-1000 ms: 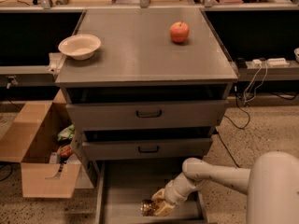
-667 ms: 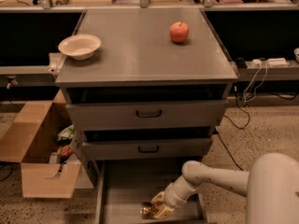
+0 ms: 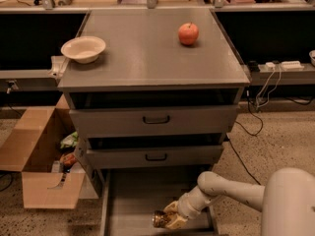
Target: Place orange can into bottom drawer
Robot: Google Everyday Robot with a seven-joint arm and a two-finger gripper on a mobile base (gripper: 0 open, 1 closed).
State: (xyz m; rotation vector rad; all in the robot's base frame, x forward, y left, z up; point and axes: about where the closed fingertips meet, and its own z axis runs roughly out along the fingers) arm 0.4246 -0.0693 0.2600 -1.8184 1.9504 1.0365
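While the gripper [image 3: 166,221] hung low inside the bottom drawer [image 3: 133,200], closed on the can [image 3: 158,218] near the front edge, a release there risked the can rolling across the flat floor or catching on withdrawing fingers.

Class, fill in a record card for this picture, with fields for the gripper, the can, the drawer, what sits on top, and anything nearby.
Gripper: robot's gripper, low inside the open drawer, against the can
Can: small orange-gold metallic drink can, at the gripper's tip, over the drawer floor
Drawer: lowest grey metal drawer, pulled out
On top: round red apple; white bowl
Nearby: open cardboard box
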